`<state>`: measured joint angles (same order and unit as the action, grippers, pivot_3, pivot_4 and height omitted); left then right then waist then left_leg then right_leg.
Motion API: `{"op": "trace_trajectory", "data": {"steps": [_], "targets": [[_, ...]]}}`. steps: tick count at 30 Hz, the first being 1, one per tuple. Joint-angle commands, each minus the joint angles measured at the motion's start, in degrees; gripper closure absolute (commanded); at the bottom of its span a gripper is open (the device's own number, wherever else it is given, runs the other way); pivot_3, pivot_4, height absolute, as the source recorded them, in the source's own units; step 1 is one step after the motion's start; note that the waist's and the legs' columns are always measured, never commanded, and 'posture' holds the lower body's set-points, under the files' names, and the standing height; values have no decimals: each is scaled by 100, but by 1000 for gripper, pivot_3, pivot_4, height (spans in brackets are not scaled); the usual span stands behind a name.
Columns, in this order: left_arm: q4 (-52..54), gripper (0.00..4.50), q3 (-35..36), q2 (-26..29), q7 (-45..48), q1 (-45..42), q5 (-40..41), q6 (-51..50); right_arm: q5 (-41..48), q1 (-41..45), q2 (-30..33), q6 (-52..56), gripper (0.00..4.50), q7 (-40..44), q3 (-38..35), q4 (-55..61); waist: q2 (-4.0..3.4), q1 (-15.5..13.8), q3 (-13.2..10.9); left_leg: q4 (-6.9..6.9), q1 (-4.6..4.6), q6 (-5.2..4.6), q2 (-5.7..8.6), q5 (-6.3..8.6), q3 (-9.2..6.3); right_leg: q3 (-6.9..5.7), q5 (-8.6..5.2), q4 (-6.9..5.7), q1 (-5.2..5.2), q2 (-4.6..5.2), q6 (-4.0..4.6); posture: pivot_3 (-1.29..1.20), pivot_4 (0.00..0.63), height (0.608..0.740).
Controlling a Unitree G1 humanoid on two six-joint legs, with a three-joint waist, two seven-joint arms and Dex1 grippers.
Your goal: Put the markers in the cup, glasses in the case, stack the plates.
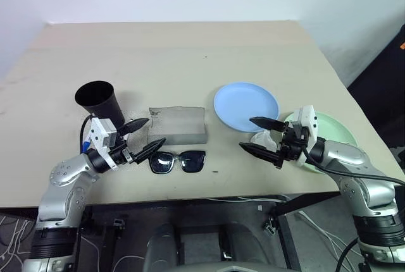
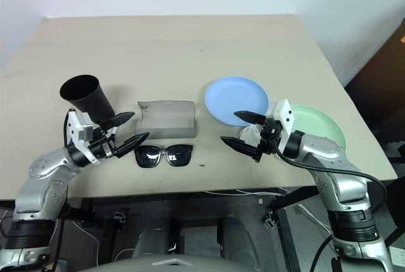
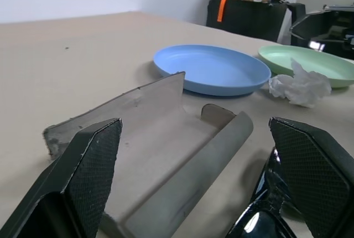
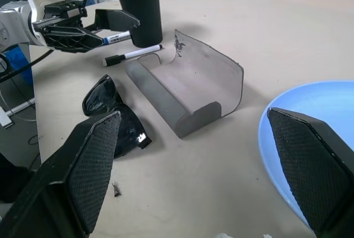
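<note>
Two markers (image 4: 124, 47) lie on the table (image 1: 190, 50) at the foot of the cup (image 1: 99, 104), one with a blue cap and one with a black cap; the right wrist view shows them just beside the cup's base, while in the head views the left arm covers that spot. The black cup stands upright near the table's left front. Just right of it lies the grey case (image 1: 178, 124), open, its flap raised as the wrist views show. The glasses (image 1: 178, 161) rest folded on the table in front of the case, close to its front edge. The light blue plate (image 1: 245, 105) sits right of the case, and the mint green plate (image 1: 335, 129) lies further right, near but not stacked with the blue one. A crumpled white tissue (image 3: 301, 86) sits on the table between the two plates' front edges; the left wrist view shows it clearly, the head views only partly behind the right end effector.

Left end effector (image 1: 143, 136) hovers between cup and case with its fingers spread wide apart, holding nothing. Right end effector (image 1: 258, 135) hangs above the tissue, fingers likewise wide apart and empty. Both point inward toward each other
</note>
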<state>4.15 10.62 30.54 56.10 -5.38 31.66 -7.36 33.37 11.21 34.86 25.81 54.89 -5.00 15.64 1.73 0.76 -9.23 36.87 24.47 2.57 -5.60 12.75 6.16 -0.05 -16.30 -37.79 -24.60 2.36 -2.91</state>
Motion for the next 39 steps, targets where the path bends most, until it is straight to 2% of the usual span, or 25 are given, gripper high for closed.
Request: {"op": "trace_trajectory", "data": {"steps": [1, 6, 12, 19, 24, 31, 39], "targets": [[13, 40, 9, 62, 83, -127, -94, 175, -74, 68, -23, -227, 0, -54, -54, 90, 0, -1, 0, 0, 0, 0, 0, 0, 0, 0, 0, 0, 0, 0, 0, 0, 150, 726], [-145, 40, -1, 16, 102, -310, -103, 179, -176, 92, -168, -420, 0, -203, -44, 89, 0, -1, 0, 2, 0, 0, 0, 0, -1, -1, 0, -1, 1, -2, 0, 0, 150, 726], [-346, 40, -130, -55, 205, -570, -165, 181, 50, 2, 22, -168, 0, -280, -369, 181, 0, -4, 0, 3, 0, 0, 1, 0, 0, -2, 1, 0, 3, -3, -2, 0, 150, 726], [-502, 40, -372, -208, 265, -697, -308, 231, 3, -473, 412, 129, 0, -462, -664, 417, 0, -11, 0, 7, 0, -1, 2, 0, -4, -3, 1, -1, 6, -3, -2, 0, 150, 726], [-662, 40, -506, -262, 345, -913, -373, 214, -159, -619, 958, 939, 0, -775, -550, 681, 0, 0, 0, 11, -2, -1, 2, 0, -4, -2, 1, -6, 6, -3, -2, 0, 150, 726], [-772, 40, -609, -295, 392, -1000, -481, 261, -87, -596, 1393, 1765, 0, -919, -657, 654, 0, -6, 0, 12, 0, -3, 2, 1, -5, -2, 0, -5, 5, -3, -2, 0, 150, 726], [-781, 40, -666, -398, 354, -1083, -498, 230, -393, -885, 1902, 2016, 0, -916, -655, 511, 2, -19, -1, 14, 1, -4, 3, 1, -7, -2, 0, -5, 6, -2, -2, 0, 150, 726]]}}
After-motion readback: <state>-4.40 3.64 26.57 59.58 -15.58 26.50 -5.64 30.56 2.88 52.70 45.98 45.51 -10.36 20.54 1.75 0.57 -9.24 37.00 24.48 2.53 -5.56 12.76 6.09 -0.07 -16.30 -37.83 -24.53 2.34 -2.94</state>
